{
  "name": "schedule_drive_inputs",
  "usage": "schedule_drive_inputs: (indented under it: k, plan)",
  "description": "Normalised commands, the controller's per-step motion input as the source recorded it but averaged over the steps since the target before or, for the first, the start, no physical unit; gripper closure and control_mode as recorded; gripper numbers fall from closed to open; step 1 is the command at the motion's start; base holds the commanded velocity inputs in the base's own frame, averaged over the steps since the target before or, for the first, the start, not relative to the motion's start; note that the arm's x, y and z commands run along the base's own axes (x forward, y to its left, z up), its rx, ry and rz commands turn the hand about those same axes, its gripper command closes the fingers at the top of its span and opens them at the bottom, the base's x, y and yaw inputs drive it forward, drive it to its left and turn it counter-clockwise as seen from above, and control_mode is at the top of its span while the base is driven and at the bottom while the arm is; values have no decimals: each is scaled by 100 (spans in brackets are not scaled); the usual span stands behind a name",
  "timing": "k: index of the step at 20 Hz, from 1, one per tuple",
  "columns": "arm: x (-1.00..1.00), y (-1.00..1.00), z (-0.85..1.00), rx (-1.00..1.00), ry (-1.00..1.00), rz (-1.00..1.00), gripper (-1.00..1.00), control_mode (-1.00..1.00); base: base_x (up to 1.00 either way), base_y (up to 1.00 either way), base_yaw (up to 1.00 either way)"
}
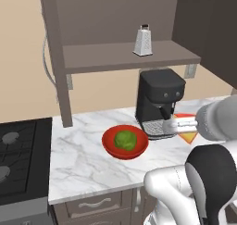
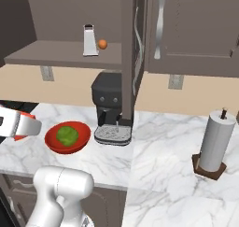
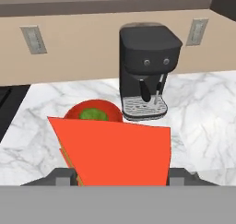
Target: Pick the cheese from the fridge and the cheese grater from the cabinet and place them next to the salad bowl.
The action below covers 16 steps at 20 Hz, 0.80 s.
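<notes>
Hand view shows the cheese (image 3: 115, 151), a red-faced wedge with a yellow-orange edge at its left, held close to the camera between the 2 dark fingers (image 3: 60, 174) of the gripper (image 3: 120, 176), which is clamped on it from both sides. Behind the wedge sits the salad bowl (image 3: 92, 111), red with a green leafy ball inside, on the white marble counter (image 3: 203, 108), and just to its right stands a black coffee machine (image 3: 148, 71) against the beige wall. From the left base view, the gripper (image 1: 185, 125) hangs over the counter in front of the coffee machine and to the right of the bowl, with the wedge's red and yellow tip poking out below it. Higher up, the cheese grater (image 1: 143, 40) stands upright on the open shelf of the dark cabinet (image 1: 125, 57). From the right base view, a small orange ball (image 2: 102, 44) lies just beside the grater, and a paper towel roll (image 2: 216, 144) stands well apart on the right.
</notes>
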Motion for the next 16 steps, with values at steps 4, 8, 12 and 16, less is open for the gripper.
schedule_drive_inputs:
  k: [4, 8, 12, 16]
  plan:
    - [6, -11, -57, 0, 11, 0, 100, -100, 0, 0, 0]
    - [28, -22, -61, -2, 1, 0, 100, -100, 0, 0, 0]
    - [23, -18, -31, -1, 0, 0, 100, -100, 0, 0, 0]
    - [40, -30, -49, 0, 0, 0, 100, -100, 0, 0, 0]
